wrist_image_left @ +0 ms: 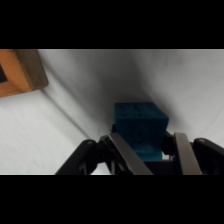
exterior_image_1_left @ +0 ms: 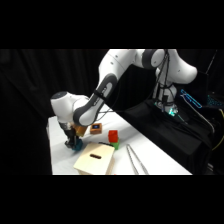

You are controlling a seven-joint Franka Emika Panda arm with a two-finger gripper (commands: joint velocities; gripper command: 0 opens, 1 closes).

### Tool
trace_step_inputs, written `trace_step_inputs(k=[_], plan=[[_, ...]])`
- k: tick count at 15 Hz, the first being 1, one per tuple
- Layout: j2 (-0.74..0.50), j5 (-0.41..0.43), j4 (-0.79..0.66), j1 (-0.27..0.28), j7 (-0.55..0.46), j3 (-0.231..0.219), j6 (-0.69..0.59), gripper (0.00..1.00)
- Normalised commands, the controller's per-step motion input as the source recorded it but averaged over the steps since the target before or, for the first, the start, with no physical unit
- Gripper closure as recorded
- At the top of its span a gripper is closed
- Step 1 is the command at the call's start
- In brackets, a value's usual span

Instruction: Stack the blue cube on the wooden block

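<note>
**Cube between the fingers, grasp being made**

The blue cube (wrist_image_left: pixel 140 131) is seen in the wrist view standing on the white table (wrist_image_left: pixel 60 130), flanked by the two fingers (wrist_image_left: pixel 131 156) of the gripper (wrist_image_left: pixel 152 152). In the side view the cube (exterior_image_1_left: pixel 76 145) is found at the table's near-left part, under the lowered gripper (exterior_image_1_left: pixel 73 140). The fingers are set narrowly apart, one at each side face of the cube; whether they already press on it cannot be told, so a firm hold is not claimed. The cube appears to rest on the table, not lifted.

The block (wrist_image_left: pixel 19 71) is seen at the wrist view's upper left, near the cube but apart from it; in the side view the block (exterior_image_1_left: pixel 95 129) lies just behind the gripper, to the right.

For the step in hand, the fingers should be closed squarely on opposite faces, with the cube centred between them, so that it is not twisted when raised. A straight lift, high enough to pass over the block, would be wanted before any sideways travel.

The cube's lower part is hidden by the fingers in the wrist view, and the block is cut off by the picture's edge. In the side view the cube is largely masked by the gripper. A red cube (exterior_image_1_left: pixel 113 134), a pale box (exterior_image_1_left: pixel 95 158) and tongs (exterior_image_1_left: pixel 134 159) lie further right.
</note>
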Motion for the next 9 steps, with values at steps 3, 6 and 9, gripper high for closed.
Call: trace_step_inputs(k=[3, 6, 9], plan=[[-0.31, 0.091, -0.28, 0.033, -0.06, -0.034, -0.02, 0.73], [-0.48, 0.054, -0.4, 0.063, -0.1, -0.036, -0.08, 0.73], [-0.55, 0.026, -0.43, 0.069, -0.13, -0.023, -0.13, 0.73]])
